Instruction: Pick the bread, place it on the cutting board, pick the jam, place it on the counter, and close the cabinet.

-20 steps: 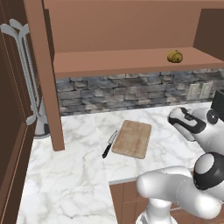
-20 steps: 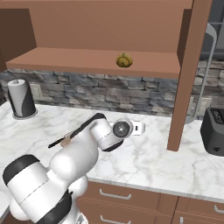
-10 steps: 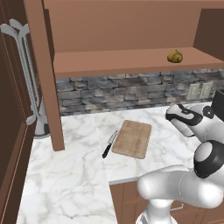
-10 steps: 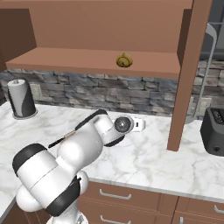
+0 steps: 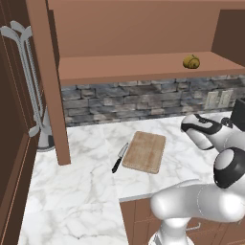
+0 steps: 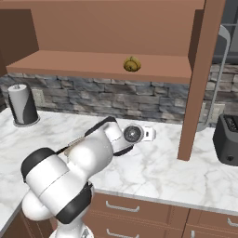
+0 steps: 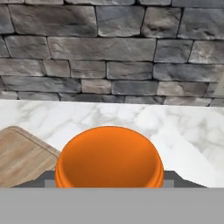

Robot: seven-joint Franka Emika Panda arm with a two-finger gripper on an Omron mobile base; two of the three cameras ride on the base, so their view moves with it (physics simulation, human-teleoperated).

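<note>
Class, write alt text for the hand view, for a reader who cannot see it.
A squat orange jam jar sits close up between the tool's dark fingertips, above a white marble counter. A corner of a wooden cutting board lies to its left, and a grey stone wall runs behind.

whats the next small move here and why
Probably lower the jam onto the counter and open. The hand view shows the orange jar sitting between the fingertips over bare marble beside the cutting board, so it looks ready to set down, though the bread sits on the shelf.
</note>
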